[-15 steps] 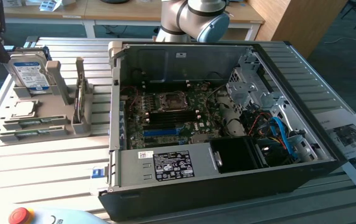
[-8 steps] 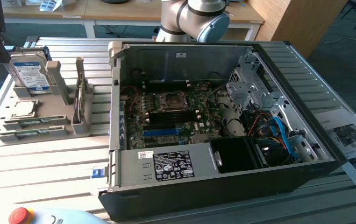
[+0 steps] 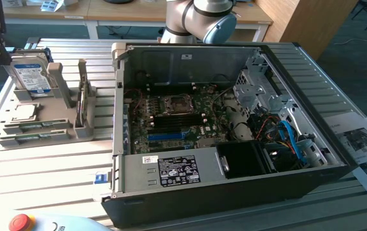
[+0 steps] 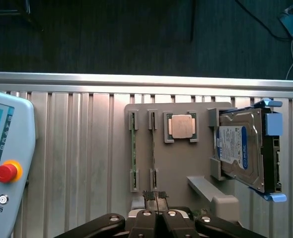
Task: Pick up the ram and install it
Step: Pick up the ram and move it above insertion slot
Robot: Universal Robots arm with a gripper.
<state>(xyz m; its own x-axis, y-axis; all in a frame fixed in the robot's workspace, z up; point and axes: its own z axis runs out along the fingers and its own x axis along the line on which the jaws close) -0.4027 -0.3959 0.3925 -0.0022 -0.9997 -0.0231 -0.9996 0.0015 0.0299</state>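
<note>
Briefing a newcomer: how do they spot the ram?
Find the grey holder on the exterior view's left, beside the open computer case. At its end opposite the hard drive stands the ram, a thin green strip on edge, unlike the square CPU nearby.

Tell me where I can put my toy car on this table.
Free: the bare strip of silver slatted table between the grey plastic parts holder, the white pendant with the red button and the open black computer case. Crowded: the holder and the case are full, and printed paper sheets lie at the exterior view's right edge.
</note>
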